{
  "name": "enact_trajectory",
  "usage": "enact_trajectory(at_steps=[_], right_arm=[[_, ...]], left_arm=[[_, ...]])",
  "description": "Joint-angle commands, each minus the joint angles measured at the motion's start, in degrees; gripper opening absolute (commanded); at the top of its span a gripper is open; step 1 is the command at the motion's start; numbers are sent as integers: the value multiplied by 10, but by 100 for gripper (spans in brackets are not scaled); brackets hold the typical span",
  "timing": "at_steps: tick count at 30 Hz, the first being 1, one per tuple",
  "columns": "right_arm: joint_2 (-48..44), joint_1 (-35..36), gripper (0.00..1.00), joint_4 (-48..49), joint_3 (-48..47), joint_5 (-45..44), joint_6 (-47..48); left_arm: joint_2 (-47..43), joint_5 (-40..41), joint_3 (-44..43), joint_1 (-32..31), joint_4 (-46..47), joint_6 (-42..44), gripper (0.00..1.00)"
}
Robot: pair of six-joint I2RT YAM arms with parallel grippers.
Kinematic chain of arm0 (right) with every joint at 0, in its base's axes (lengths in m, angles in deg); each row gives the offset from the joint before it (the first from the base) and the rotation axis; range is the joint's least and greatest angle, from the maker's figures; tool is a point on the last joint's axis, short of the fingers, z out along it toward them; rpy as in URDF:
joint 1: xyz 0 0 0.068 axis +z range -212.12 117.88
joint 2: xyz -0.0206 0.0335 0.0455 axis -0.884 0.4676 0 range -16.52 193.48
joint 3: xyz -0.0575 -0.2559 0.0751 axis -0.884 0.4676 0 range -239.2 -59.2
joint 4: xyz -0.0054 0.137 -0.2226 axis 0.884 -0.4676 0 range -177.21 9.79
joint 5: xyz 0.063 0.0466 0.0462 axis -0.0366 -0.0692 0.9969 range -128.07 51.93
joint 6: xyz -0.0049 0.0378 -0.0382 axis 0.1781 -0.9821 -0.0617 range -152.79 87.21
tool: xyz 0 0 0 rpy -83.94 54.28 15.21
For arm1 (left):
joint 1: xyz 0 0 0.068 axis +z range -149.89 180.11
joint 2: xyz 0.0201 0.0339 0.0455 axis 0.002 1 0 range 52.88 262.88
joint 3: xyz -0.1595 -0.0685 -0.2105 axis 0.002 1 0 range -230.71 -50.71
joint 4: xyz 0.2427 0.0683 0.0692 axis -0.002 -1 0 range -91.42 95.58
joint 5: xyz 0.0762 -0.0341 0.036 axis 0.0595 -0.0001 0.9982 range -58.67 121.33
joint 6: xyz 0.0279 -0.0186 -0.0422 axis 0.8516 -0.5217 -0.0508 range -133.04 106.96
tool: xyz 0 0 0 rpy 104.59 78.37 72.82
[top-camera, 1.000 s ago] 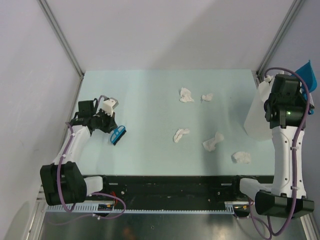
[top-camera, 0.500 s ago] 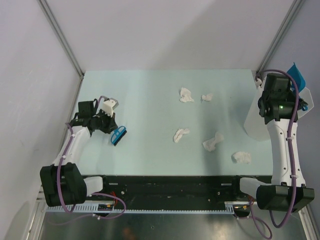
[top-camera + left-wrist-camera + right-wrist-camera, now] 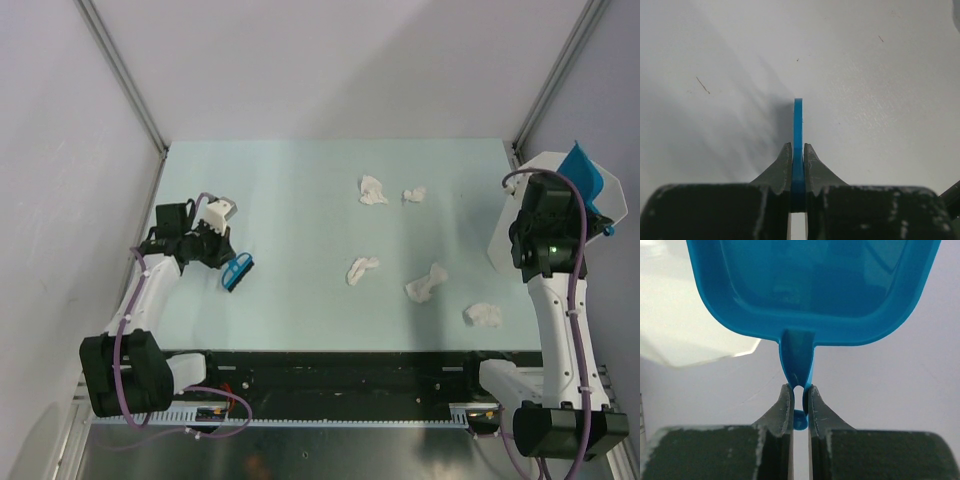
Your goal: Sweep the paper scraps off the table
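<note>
As far as one can judge, the sweeping is under way. Five paper scraps [image 3: 427, 283] still lie loose on the counter [image 3: 290, 200]. None are gathered together.

I take the bin as the landmark. Two scraps lie well to its left and toward the far edge, close to each other. Two more lie to its left and a little nearer to the arm bases. The fifth lies near the bin, on its front-left side.

The left pincer [image 3: 798, 150] is closed tight on the thin handle of a small blue brush [image 3: 238, 272]. The brush is far to the left of the bin and well apart from every scrap. I cannot tell whether its bristles touch the counter. The right pincer [image 3: 798, 392] is closed on the short handle of a blue dustpan [image 3: 815, 285] and holds the pan in the air over the far right side of the bin, not on the counter.

So both tools are in hand, and the dustpan is being emptied over the bin. What is left, I think, is to bring the dustpan down near the scraps, bring the brush across, push the five scraps in and empty them away.
</note>
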Motion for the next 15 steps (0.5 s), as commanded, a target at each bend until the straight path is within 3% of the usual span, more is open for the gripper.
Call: enact_trajectory(at_steps=[1, 7, 11, 15], right_arm=[[-4, -11, 0, 137, -3, -43, 110], [-7, -36, 0, 293, -22, -81, 114], [7, 23, 0, 212, -102, -93, 4], [25, 157, 0, 154, -125, -141, -105]], left_arm=[[-19, -27, 7, 0, -1, 15, 0], [-11, -28, 2, 0, -1, 9, 0], [-12, -32, -2, 0, -1, 4, 0], [-13, -28, -15, -8, -1, -4, 0]])
